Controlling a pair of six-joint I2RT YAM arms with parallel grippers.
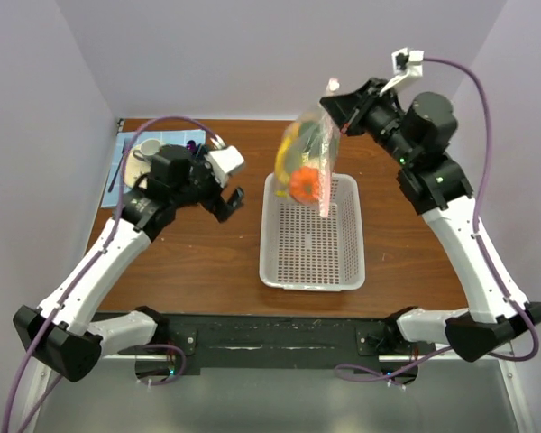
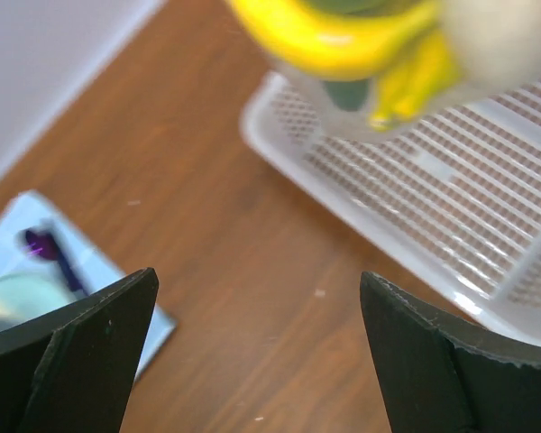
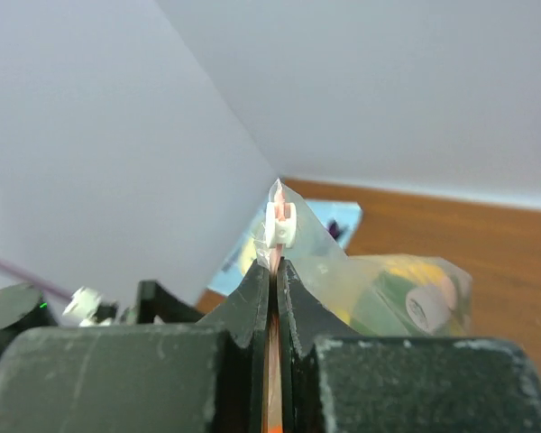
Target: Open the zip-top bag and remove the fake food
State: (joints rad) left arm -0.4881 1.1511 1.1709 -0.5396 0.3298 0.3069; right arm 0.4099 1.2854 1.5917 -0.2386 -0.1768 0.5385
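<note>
Here, at far left, a blue mat (image 1: 122,161) w/ a cup (image 1: 147,149) lies on the wood table (image 1: 207,262). L gripper (image 1: 227,203) hovers over bare table, fingers spread wide, empty, apart from the zip-top bag (image 1: 311,144). The bag hangs at centre above the white basket (image 1: 343,262), fake food (image 1: 304,184) inside. R gripper (image 1: 338,104) has its fingers pinched tight on the bag's pink zip strip (image 1: 325,194).

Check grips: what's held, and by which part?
Right gripper pinches the zip-top bag by its pink zip strip; left gripper open, empty.
</note>
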